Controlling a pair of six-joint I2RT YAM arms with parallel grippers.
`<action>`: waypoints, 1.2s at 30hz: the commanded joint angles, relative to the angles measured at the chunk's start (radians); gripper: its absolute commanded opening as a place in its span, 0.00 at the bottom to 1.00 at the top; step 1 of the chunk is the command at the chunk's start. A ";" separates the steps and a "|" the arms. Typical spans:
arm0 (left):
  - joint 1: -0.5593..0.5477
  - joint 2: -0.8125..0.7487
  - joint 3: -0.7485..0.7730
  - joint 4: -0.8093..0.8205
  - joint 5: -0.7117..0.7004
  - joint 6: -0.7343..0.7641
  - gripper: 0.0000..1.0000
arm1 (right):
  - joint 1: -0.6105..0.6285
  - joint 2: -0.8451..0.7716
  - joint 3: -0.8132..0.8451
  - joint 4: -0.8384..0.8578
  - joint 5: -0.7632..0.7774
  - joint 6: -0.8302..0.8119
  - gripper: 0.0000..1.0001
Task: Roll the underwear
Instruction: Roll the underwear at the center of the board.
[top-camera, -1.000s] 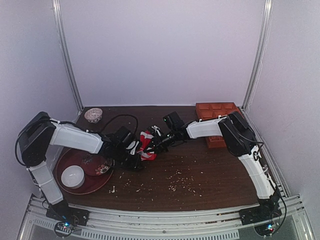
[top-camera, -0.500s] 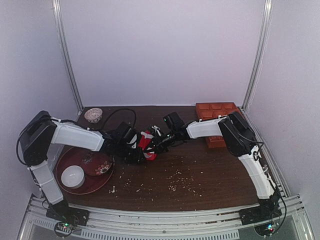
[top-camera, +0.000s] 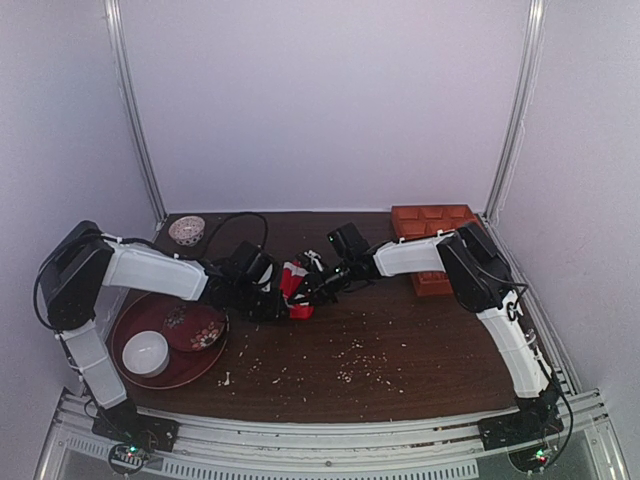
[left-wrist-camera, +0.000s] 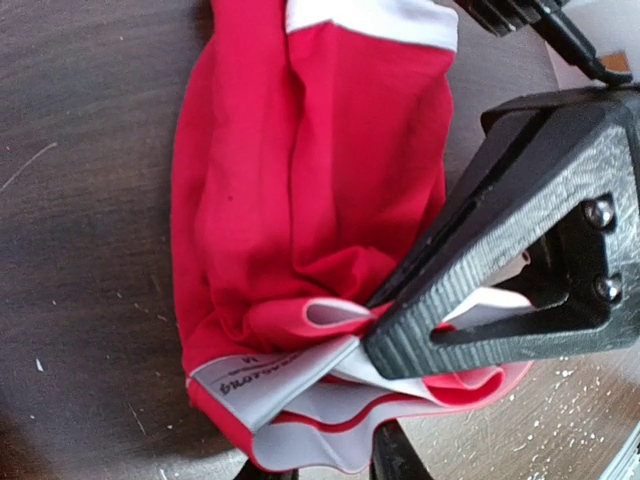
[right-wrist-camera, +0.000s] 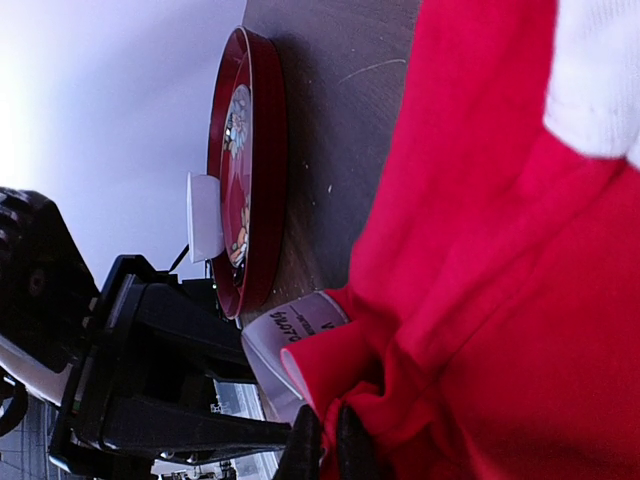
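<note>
The underwear (top-camera: 295, 288) is a bunched red bundle with white trim at mid-table, squeezed between both grippers. In the left wrist view the underwear (left-wrist-camera: 300, 180) fills the middle, its folded white lettered waistband at the bottom. My left gripper (left-wrist-camera: 330, 462) has that folded end between its two fingertips; in the top view the left gripper (top-camera: 270, 293) sits at the bundle's left side. My right gripper (right-wrist-camera: 328, 445) is shut on a pinch of red fabric (right-wrist-camera: 480, 260); from above the right gripper (top-camera: 316, 285) is on the bundle's right. Its black ribbed finger (left-wrist-camera: 500, 260) presses into the cloth.
A round red tray (top-camera: 128, 375) at the near left holds a white bowl (top-camera: 146, 352) and a patterned dish (top-camera: 195, 327). A small bowl (top-camera: 186, 230) stands at the back left. An orange-brown compartment box (top-camera: 432, 222) sits at the back right. Crumbs (top-camera: 350, 365) dot the table.
My left gripper has slid right toward the right gripper, and the red bundle between them has become narrower and more bunched. The right arm has barely moved.
</note>
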 joint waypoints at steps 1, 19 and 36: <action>0.017 0.004 0.027 0.066 -0.044 -0.011 0.24 | -0.004 0.025 0.004 -0.020 -0.006 -0.014 0.00; 0.032 0.042 0.051 0.108 -0.069 -0.013 0.23 | -0.005 0.023 -0.006 -0.041 0.002 -0.023 0.01; 0.035 0.092 0.087 0.092 -0.068 -0.015 0.24 | -0.005 0.009 -0.038 -0.037 0.056 0.019 0.12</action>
